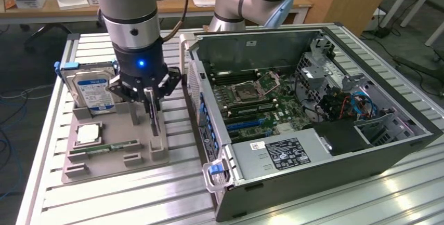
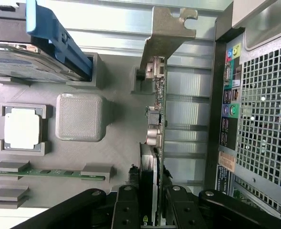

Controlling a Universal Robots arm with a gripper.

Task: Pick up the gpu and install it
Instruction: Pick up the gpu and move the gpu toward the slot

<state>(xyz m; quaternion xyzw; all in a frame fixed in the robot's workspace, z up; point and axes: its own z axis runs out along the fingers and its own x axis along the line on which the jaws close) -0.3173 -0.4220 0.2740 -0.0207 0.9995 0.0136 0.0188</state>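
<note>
Between my fingers (image 2: 129, 210), clamped on its two flat faces, the gpu (image 2: 158, 129) stands on edge over the grey tray (image 2: 121, 143), upright, I judge, to lift cleanly, silver bracket (image 2: 166, 33) farthest out, the open computer case (image 2: 269, 109) alongside.

Grey plastic parts tray (image 1: 104, 160) lies on the slatted metal bench (image 1: 139, 204), at the exterior view's left of the open black computer case (image 1: 409, 147). On it, thin dark gpu card (image 1: 153, 117) stands edgewise nearest the case, blue-labelled silver hard drive (image 1: 93, 90) further back.
</note>
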